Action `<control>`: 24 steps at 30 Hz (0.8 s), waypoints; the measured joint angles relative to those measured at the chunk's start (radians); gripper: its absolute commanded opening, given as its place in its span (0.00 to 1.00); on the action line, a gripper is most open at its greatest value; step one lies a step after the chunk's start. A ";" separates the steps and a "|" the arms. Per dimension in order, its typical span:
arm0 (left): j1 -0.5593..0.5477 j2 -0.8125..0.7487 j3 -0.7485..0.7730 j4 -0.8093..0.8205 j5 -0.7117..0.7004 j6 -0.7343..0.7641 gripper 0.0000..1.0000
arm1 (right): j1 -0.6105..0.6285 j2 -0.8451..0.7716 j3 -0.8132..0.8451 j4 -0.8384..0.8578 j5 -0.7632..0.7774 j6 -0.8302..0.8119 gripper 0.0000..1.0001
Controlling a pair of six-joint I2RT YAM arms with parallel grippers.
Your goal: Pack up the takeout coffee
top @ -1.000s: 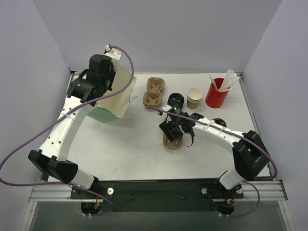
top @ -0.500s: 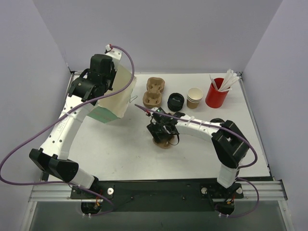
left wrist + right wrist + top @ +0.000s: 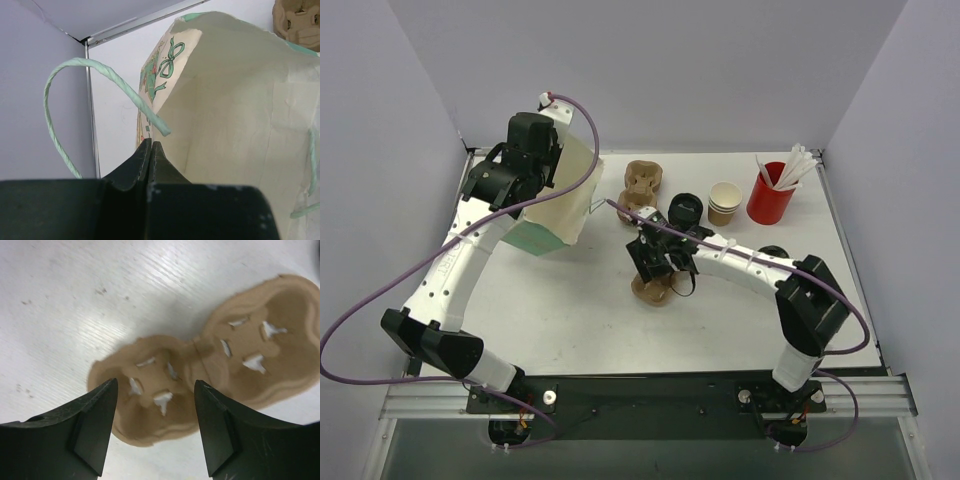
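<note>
While the left gripper (image 3: 151, 146) has its jaws shut on the rim of the cream, green-printed paper bag (image 3: 235, 115), the right gripper (image 3: 155, 385) hangs with jaws part-open and empty over one pocket of the brown moulded-pulp two-cup carrier (image 3: 240, 360) on the white tabletop (image 3: 75, 290). The takeout coffee (image 3: 683, 210), a kraft-paper cup with a black plastic lid, stands well to the right of those jaws, partly hidden by the right forearm. The right arm is nearer.

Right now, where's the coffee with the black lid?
In the top view, the coffee stands about mid-depth, right of centre, in front of the red container and partly hidden by the right arm.
</note>
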 measured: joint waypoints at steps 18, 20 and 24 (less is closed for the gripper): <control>0.000 0.002 0.001 0.000 0.007 -0.001 0.00 | -0.176 -0.006 -0.098 0.056 -0.138 -0.227 0.58; 0.000 0.002 0.001 0.000 0.007 -0.001 0.00 | -0.171 -0.002 -0.098 0.055 -0.153 -0.228 0.58; 0.000 0.002 0.001 0.000 0.007 -0.001 0.00 | -0.156 -0.002 -0.098 0.055 -0.167 -0.230 0.58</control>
